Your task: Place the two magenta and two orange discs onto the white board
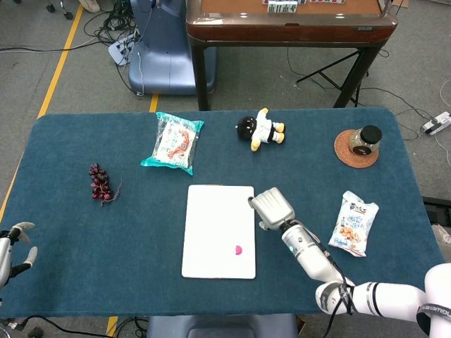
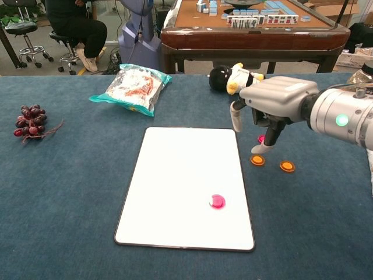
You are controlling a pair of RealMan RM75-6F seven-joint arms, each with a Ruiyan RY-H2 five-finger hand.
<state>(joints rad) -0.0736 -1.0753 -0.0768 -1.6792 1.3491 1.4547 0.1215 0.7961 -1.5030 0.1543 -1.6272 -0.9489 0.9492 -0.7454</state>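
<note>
The white board [image 1: 211,225] [image 2: 175,175] lies mid-table. One magenta disc [image 1: 238,249] [image 2: 217,202] rests on its near right part, free of any hand. Just right of the board's far corner, my right hand [image 1: 273,208] [image 2: 274,108] hovers with fingers spread downward and nothing in them. Below it on the cloth lie two orange discs [image 2: 257,160] [image 2: 287,166], and the second magenta disc [image 2: 261,139] peeks out behind the fingers. In the head view the hand hides these three. My left hand [image 1: 14,246] stays at the table's near left edge, fingers apart and holding nothing.
A teal snack bag [image 1: 173,141] [image 2: 135,86] and grapes [image 1: 100,182] [image 2: 32,120] lie left of the board. A plush toy [image 1: 259,130] [image 2: 236,79] sits behind it. A jar on a coaster [image 1: 358,144] and a white snack bag [image 1: 354,224] are to the right.
</note>
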